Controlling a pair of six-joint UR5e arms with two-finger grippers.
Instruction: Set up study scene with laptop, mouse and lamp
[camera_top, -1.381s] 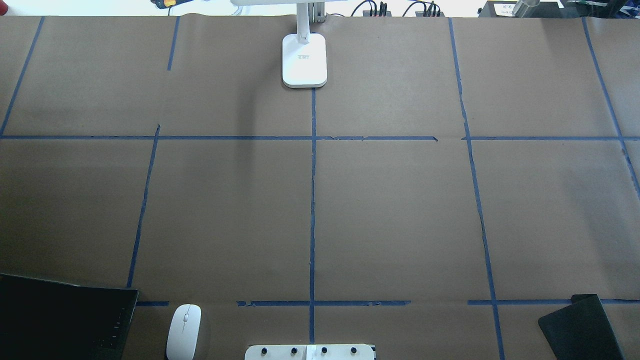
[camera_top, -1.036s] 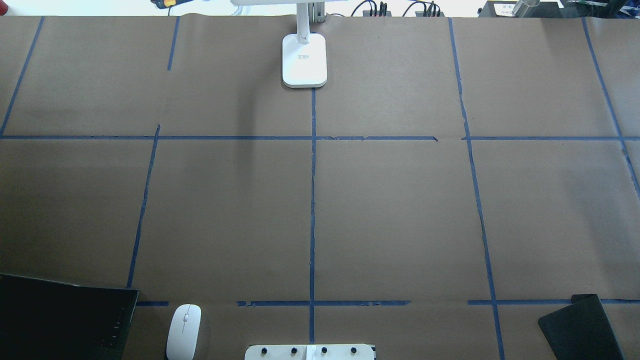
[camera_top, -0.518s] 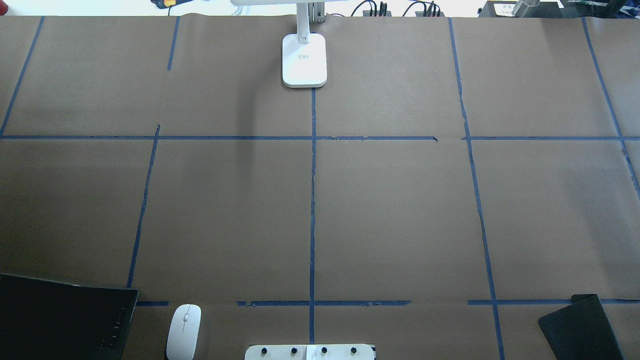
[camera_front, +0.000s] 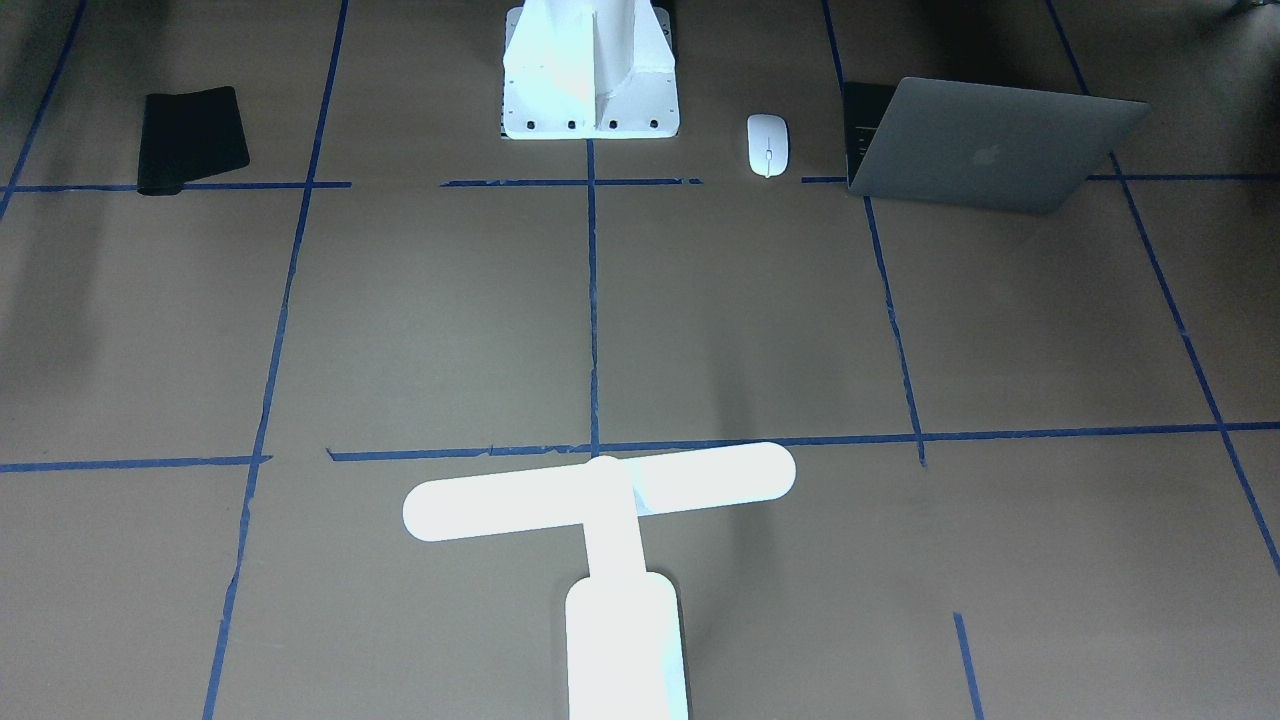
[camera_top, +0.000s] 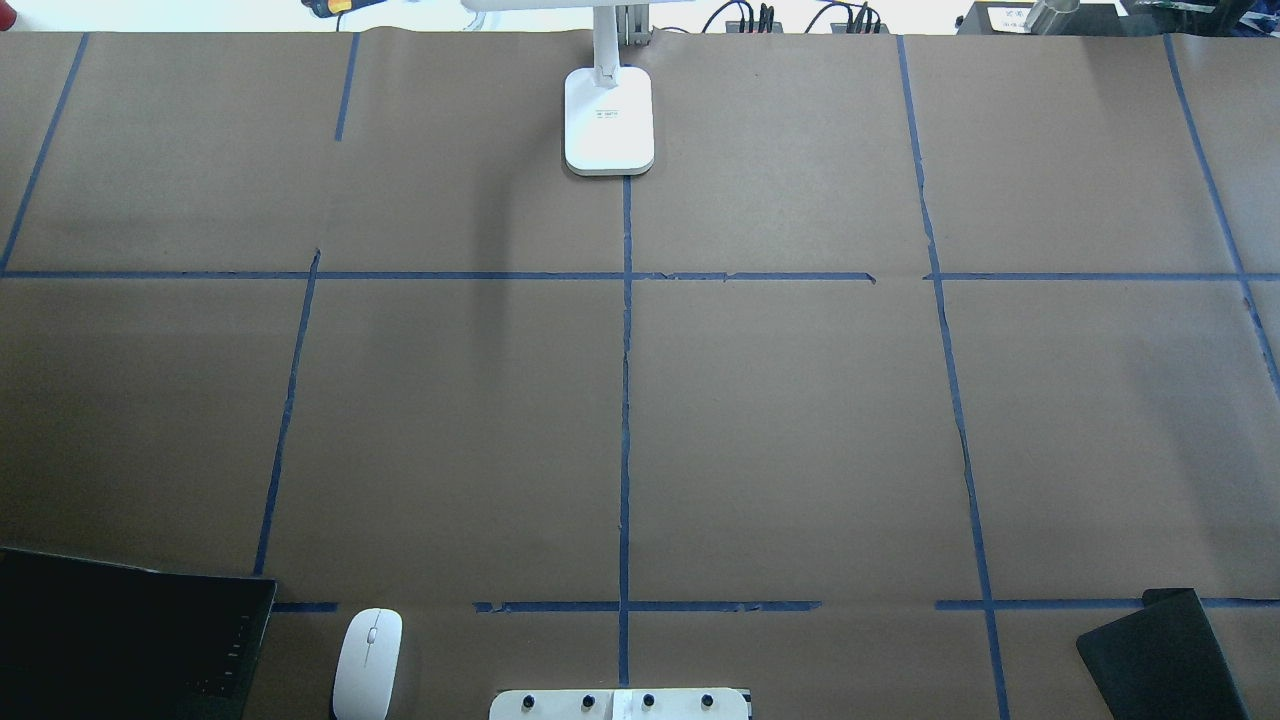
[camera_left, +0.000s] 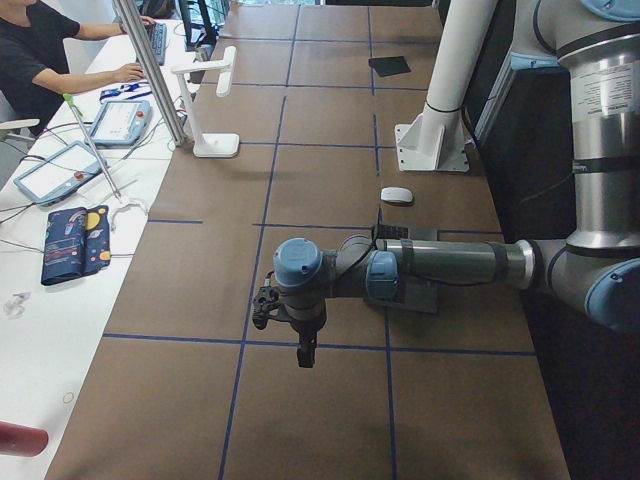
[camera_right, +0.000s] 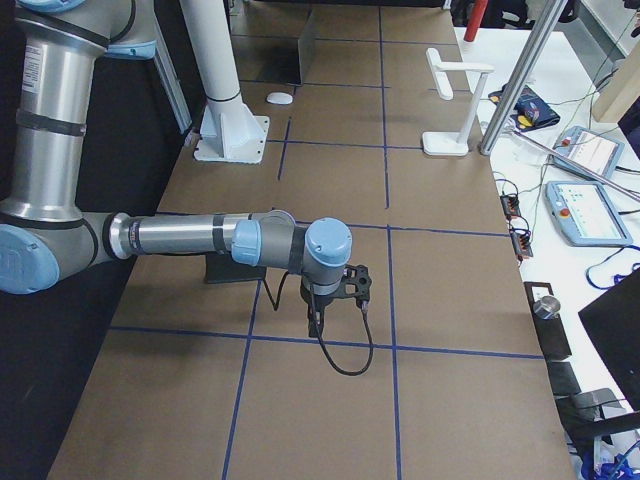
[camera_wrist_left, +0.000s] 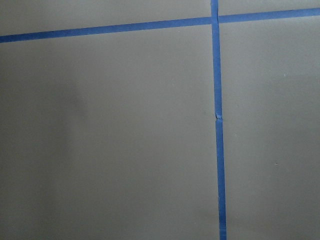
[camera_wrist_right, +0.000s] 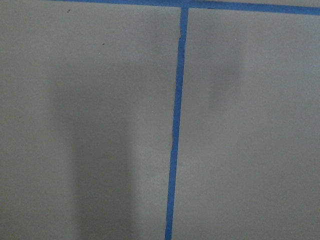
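exterior front-facing: the laptop (camera_front: 985, 140) stands part-open at the robot's edge of the worktop (camera_front: 420, 320), on the robot's left, with its lid back toward this camera. the mouse (camera_front: 767, 143) lies just beside it, between it and the white pedestal (camera_front: 590, 80). the lamp (camera_front: 600, 495) stands at the edge opposite the robot, on the centre tape line. a black mat (camera_front: 190, 135) lies on the robot's right. the only marking that can be made out is the apple logo on the lid.

overhead exterior: no arm is in shot. there is a small printed label on the lamp base, too small to read.

exterior left: the left arm (camera_left: 450, 262) reaches over bare paper, wrist down, well apart from mouse and lamp, its forearm crossing in front of the laptop. whether its jaws are open or closed cannot be told. print on the upper arm is illegible.

exterior right: the right arm (camera_right: 190, 237) is posed the same way, and the mat is partly hidden behind its forearm. the state of its jaws cannot be told.

wrist views: these show paper and blue tape only. no jaws and no task item are in shot.

assessment: nothing appears to be grasped, and the task looks to be at its start. recommendation: the left arm is better placed for the laptop and mouse. move the laptop by its base edge, not by the raised lid, and slide it rather than lift it. approach the flat mouse squarely from above, across its narrow width. the lamp looks top-heavy, so grip its narrow arm low, close to the base.
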